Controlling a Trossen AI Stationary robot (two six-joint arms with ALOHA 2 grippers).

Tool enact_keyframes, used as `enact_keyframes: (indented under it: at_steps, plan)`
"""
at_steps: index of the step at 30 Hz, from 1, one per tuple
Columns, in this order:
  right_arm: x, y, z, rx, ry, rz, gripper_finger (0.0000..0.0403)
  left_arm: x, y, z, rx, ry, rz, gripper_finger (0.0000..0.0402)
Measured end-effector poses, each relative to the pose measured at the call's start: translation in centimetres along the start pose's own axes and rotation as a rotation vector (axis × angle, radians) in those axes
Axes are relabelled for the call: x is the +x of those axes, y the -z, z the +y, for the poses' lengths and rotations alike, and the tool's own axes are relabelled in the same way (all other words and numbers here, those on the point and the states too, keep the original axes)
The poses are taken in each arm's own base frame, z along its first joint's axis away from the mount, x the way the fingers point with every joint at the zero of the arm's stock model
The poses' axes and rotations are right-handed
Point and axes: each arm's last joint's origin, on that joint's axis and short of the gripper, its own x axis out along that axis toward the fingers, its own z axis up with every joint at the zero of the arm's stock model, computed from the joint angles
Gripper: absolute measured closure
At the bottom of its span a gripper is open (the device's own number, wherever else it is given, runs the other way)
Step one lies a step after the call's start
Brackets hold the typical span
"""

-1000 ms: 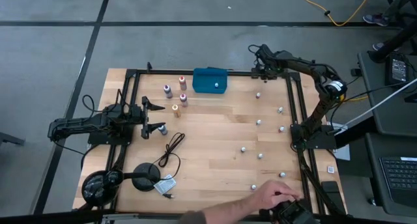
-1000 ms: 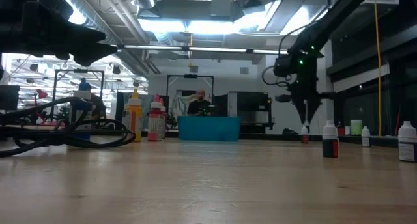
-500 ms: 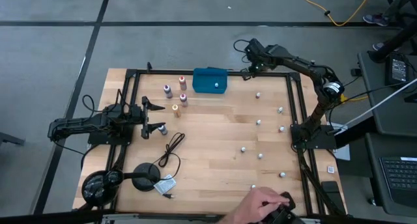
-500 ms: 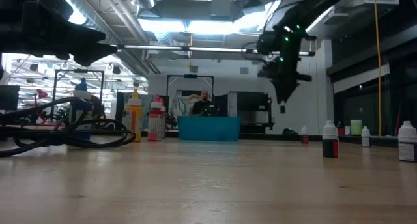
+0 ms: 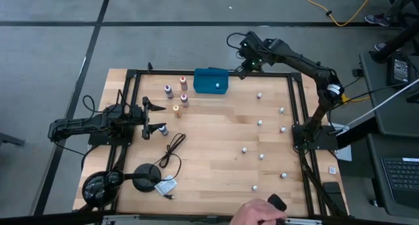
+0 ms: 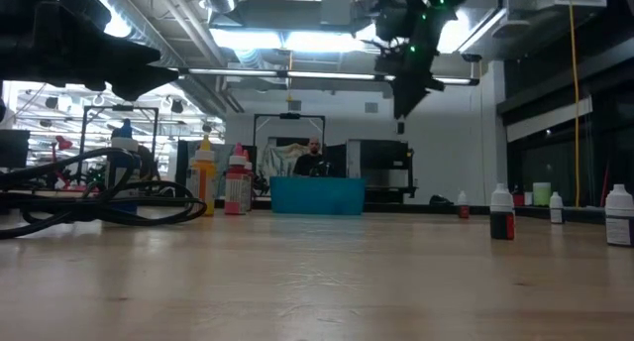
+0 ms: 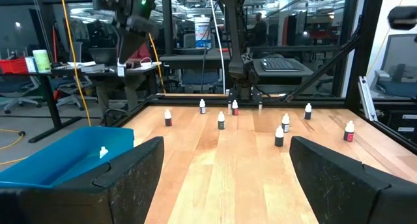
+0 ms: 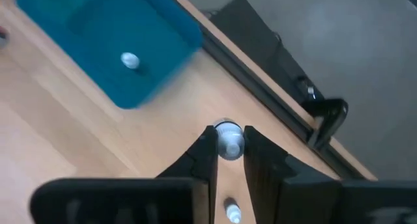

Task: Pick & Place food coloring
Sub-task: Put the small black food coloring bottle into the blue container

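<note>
My right gripper [image 5: 243,64] hangs high over the table's far edge, just right of the teal tray [image 5: 211,81], shut on a tiny food coloring bottle [image 8: 228,142]. One bottle [image 5: 217,86] lies in the tray. Several more small bottles stand on the wood at the right, such as one [image 5: 259,122]. Larger coloured bottles [image 5: 183,83] stand left of the tray. My left gripper [image 5: 160,117] waits open and level at the table's left, nothing between its fingers [image 7: 133,175]. My right gripper pinches the little bottle by its white-capped top [image 8: 228,146] between its two fingertips [image 8: 203,152]. The fingers slant down from above. The bottle hangs upright below them [image 6: 400,126], lifted clear of the table.
A black cable [image 5: 171,150] and a round black stand [image 5: 149,176] lie near the front left. A person's hand [image 5: 252,214] with a dark object reaches in at the near edge. A black frame [image 5: 294,101] borders the table. Bare wood lies in the middle.
My right gripper has risen and swung along the far edge toward the table's left, nearing the teal tray, rolling as it went, with the small bottle still in its fingers. The person's hand has drawn back toward the near edge.
</note>
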Motion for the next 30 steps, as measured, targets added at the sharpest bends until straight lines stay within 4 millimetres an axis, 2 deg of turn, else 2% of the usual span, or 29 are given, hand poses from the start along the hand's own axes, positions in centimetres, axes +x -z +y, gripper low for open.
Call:
enact_keyframes:
  at_steps: [4, 11, 17, 25, 30]
  plan:
    - [-0.8, -0.8, 1.1, -0.026, -0.034, -0.017, 0.0339, 0.0, 0.0, 0.0, 0.0, 0.0, 0.0, 0.0074]
    - [-0.5, -3.2, 3.2, -0.108, -0.057, 0.02, 0.034, 0.0, 0.0, 0.0, 0.0, 0.0, 0.0, 0.0073]
    - [1.2, -4.4, 5.1, -0.177, -0.092, 0.044, 0.0342, 0.0, 0.0, 0.0, 0.0, 0.0, 0.0, 0.0073]
    - [4.8, -4.1, 6.2, -0.205, -0.102, 0.111, 0.0337, 0.0, 0.0, 0.0, 0.0, 0.0, 0.0, 0.0074]
    - [6.2, -4.1, 6.8, -0.254, -0.127, 0.119, 0.0342, 0.0, 0.0, 0.0, 0.0, 0.0, 0.0, 0.0073]
